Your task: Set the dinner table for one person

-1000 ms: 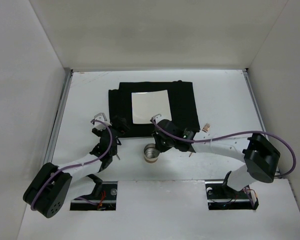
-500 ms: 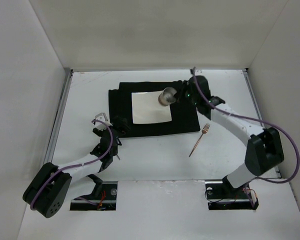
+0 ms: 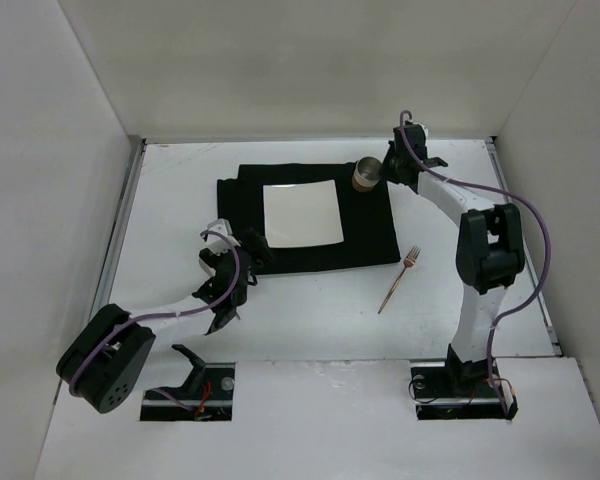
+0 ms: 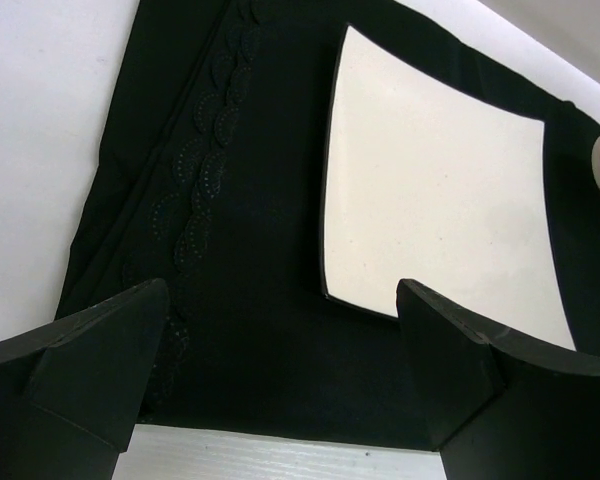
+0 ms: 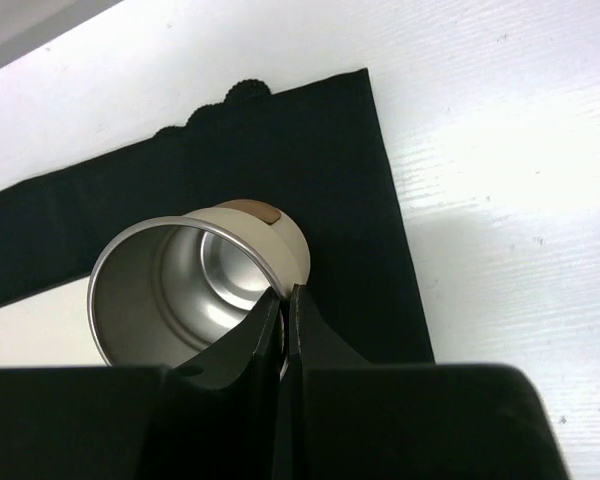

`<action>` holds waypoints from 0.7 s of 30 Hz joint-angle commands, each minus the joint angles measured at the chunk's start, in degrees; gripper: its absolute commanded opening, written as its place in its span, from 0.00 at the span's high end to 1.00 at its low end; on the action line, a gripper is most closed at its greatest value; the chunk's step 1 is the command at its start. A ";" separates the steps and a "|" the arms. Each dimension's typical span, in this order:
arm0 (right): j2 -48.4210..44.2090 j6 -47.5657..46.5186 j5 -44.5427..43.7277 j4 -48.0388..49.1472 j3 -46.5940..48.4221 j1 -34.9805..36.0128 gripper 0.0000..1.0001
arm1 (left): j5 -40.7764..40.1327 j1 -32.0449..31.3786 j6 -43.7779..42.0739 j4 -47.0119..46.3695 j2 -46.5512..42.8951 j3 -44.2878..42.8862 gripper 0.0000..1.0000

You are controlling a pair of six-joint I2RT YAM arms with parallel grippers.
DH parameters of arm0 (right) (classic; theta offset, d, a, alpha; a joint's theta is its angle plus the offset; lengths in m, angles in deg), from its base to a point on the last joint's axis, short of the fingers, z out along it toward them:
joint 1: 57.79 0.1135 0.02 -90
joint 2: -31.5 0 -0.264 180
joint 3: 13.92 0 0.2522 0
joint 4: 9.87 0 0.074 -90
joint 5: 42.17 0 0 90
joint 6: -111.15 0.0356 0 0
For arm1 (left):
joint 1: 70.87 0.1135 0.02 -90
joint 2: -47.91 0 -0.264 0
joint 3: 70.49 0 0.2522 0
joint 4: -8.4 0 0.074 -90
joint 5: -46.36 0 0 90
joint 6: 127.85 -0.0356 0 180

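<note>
The matte white table (image 3: 160, 200) spreads beneath and around the black cloth mat (image 3: 365, 232). At the mat's near left corner the left gripper (image 4: 282, 292) gapes wide, holding nothing. A thin coppery fork (image 3: 398, 280) lies off its near right corner; a glossy square plate (image 3: 302, 213) sits mid-mat. At the far right corner the right gripper (image 5: 285, 296) pinches the rim of a steel-lined cup (image 5: 170, 290), its base hidden.

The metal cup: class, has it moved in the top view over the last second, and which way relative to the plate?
Yes. The cup went from the table nearer than the plate to the far right corner of the mat.
</note>
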 commanded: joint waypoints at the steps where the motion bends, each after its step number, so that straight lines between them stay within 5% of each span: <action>1: 1.63 -1.70 -1.91 -1.84 6.10 -0.40 0.90 | -1.40 -0.20 -0.40 0.06 -0.10 -2.36 0.00; 11: 7.18 -2.14 -2.27 -2.81 10.24 -0.23 0.81 | -0.88 -0.55 -0.66 1.73 2.62 -4.73 0.00; 21: -2.91 -2.31 -0.42 0.61 5.16 -0.14 0.47 | -3.86 -1.34 0.31 1.99 2.18 -5.44 0.00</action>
